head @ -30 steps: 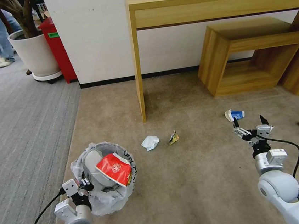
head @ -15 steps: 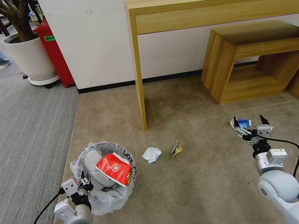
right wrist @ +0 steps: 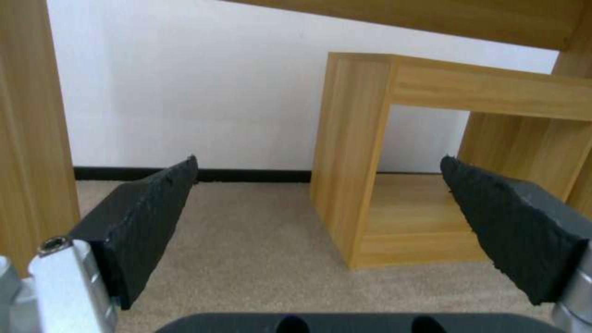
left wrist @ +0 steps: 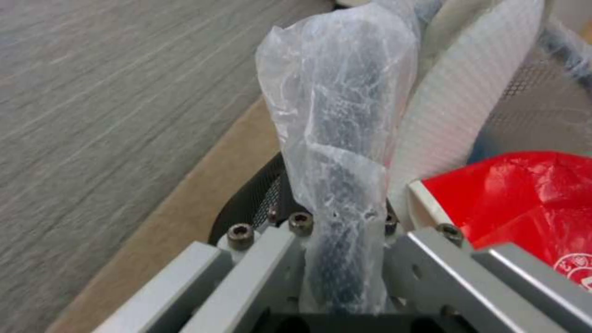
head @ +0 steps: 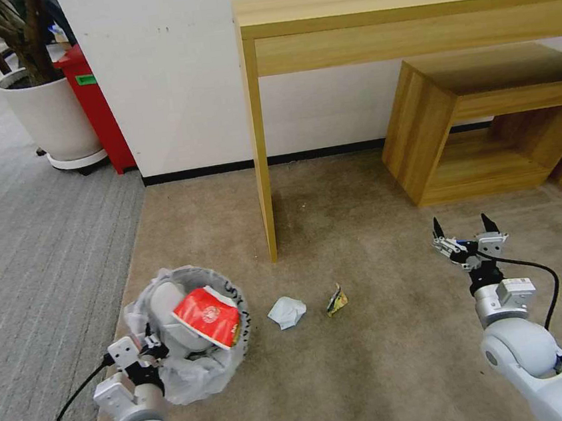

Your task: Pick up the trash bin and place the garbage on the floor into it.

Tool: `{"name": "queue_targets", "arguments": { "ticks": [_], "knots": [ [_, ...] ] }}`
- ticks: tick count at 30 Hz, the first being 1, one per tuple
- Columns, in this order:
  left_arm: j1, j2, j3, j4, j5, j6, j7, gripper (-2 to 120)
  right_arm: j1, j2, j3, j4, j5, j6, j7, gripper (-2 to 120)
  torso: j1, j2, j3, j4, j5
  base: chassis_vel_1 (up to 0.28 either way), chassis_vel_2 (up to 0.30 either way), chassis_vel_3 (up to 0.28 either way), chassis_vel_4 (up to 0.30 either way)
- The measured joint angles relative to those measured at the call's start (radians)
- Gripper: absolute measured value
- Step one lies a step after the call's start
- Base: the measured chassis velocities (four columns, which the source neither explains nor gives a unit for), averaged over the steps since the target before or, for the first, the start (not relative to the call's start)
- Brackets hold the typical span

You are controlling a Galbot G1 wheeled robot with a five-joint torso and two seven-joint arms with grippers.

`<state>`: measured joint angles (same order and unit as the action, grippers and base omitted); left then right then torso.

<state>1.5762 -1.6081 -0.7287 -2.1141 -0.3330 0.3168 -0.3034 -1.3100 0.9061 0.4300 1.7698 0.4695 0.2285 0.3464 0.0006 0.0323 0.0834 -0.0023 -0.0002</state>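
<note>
1 hand (head: 149, 345) on trash bin (head: 178, 382) rim—clamped

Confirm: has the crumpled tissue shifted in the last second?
No. The crumpled tissue keeps its place near the table leg; the camera moved.

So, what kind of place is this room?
Probably an office or lobby corner. There is short carpet, a wooden console table against a white wall, and a large potted plant beside a red bin. Litter lies on the floor.
</note>
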Motion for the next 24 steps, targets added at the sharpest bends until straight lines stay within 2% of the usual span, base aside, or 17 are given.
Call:
{"name": "queue_targets", "arguments": {
  "ticks": [6, 8, 11, 12, 16, 24],
  "knots": [
    [-0.008, 0.000, -0.053, -0.016, -0.060, 0.067, -0.055, 1, -0.004, 0.001, -0.003, -0.003, 0.001, 0.002, 0.000, 100, 0.000, 0.000, 0.000, 0.0000, 0.0000, 0.000, 0.000, 0.000, 0.000],
    [-0.016, 0.002, -0.069, -0.041, -0.124, 0.114, -0.083, 1, -0.006, 0.001, -0.006, -0.002, 0.002, 0.002, -0.001, 100, 0.000, 0.000, 0.000, 0.0000, 0.0002, 0.000, 0.000, 0.000, 0.000],
    [-0.021, 0.015, -0.082, -0.063, -0.177, 0.139, -0.101, 1, -0.008, 0.000, -0.007, 0.000, 0.004, 0.001, -0.002, 100, 0.000, 0.000, 0.000, -0.0001, 0.0000, 0.000, 0.000, 0.000, 0.000],
    [-0.024, 0.025, -0.089, -0.086, -0.227, 0.166, -0.118, 1, -0.010, -0.002, -0.010, 0.005, 0.009, -0.002, -0.002, 100, 0.000, 0.000, 0.000, 0.0000, 0.0003, 0.000, 0.000, 0.000, 0.000],
    [-0.030, 0.040, -0.097, -0.117, -0.306, 0.201, -0.144, 1, -0.012, -0.005, -0.016, 0.011, 0.013, -0.007, -0.003, 100, 0.000, 0.000, 0.000, 0.0000, 0.0002, 0.000, 0.000, 0.000, 0.000],
    [-0.041, 0.073, -0.115, -0.114, -0.383, 0.234, -0.171, 1, -0.010, -0.027, -0.067, 0.033, 0.023, -0.055, -0.008, 100, 0.000, 0.000, 0.000, 0.0000, 0.0002, 0.000, 0.000, 0.000, 0.000]
  ]
}}
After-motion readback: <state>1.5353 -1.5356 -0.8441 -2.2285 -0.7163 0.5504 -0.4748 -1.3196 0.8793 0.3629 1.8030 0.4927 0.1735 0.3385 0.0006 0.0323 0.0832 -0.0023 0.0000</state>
